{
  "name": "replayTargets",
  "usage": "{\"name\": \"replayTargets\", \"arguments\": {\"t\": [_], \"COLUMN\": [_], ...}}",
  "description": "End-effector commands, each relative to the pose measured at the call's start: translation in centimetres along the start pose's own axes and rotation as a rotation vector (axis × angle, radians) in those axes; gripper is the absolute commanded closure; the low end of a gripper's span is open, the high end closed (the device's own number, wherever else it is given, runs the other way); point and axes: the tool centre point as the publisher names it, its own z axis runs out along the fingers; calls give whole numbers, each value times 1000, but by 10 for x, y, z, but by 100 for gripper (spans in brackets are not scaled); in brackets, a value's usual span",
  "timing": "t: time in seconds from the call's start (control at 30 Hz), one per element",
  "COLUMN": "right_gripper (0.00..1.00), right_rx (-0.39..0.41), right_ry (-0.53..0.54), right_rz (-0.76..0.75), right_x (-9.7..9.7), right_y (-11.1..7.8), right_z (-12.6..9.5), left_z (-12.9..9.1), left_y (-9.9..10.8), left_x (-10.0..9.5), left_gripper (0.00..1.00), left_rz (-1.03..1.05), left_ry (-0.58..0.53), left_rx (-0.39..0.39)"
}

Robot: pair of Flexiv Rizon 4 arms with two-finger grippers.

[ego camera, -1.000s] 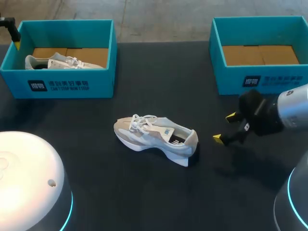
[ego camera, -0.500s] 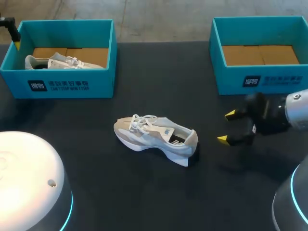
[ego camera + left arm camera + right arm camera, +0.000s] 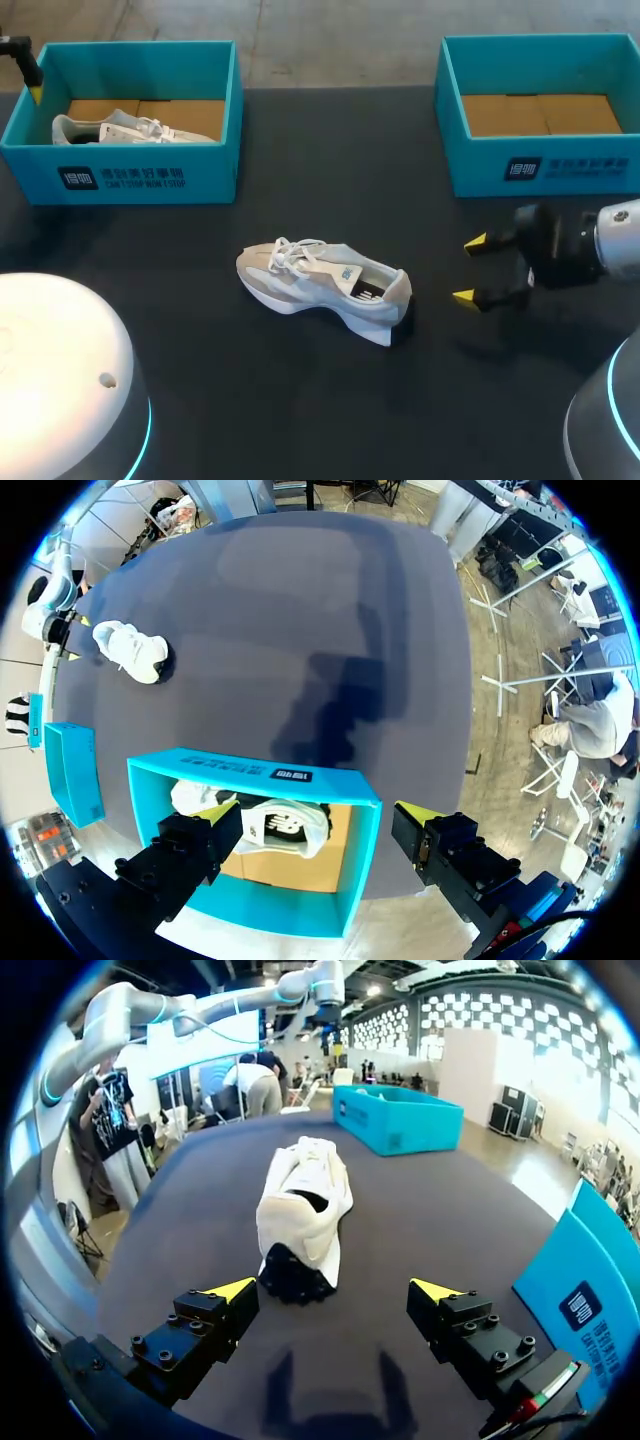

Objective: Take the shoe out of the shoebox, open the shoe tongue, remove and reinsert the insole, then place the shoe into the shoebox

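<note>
A beige and white shoe [image 3: 325,288] lies on its sole mid-table, toe to the left; the right wrist view shows its heel [image 3: 303,1208]. My right gripper [image 3: 478,270] hovers open just right of the heel, empty, and in its own view [image 3: 335,1290] the shoe is ahead of the fingers. The left teal shoebox [image 3: 125,165] holds a second white shoe [image 3: 130,128]. My left gripper [image 3: 312,810] hangs open high above that box [image 3: 250,770], touching nothing. The right teal shoebox [image 3: 540,165] shows only a cardboard floor.
The dark table [image 3: 300,400] carries only the two boxes at the back and the shoe in the middle. White arm bases stand at the front left [image 3: 60,380] and front right [image 3: 610,420] corners.
My right gripper has turned and come down a little, still just right of the shoe's heel, staying open. The shoe and the left arm have not moved.
</note>
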Motion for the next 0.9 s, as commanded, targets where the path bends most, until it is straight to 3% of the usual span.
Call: {"name": "replayTargets", "arguments": {"t": [0.03, 0.37, 0.53, 0.9], "right_gripper": [0, 0, 0, 0], "right_rx": [-9, -53, -88, -88], "right_ry": [14, 13, 6, 6], "right_rz": [4, -11, -26, -26], "right_x": [-2, 7, 6, 6], "right_y": [-9, -19, -30, -30], "right_z": [12, 21, 13, 13], "left_z": [0, 0, 0, 0], "left_y": [-1, -1, -1, -1], "left_x": [0, 0, 0, 0], "left_gripper": [0, 0, 0, 0], "left_rz": [0, 0, 0, 0], "left_ry": [2, 2, 2, 2], "left_rx": [-2, -2, -2, -2]}}
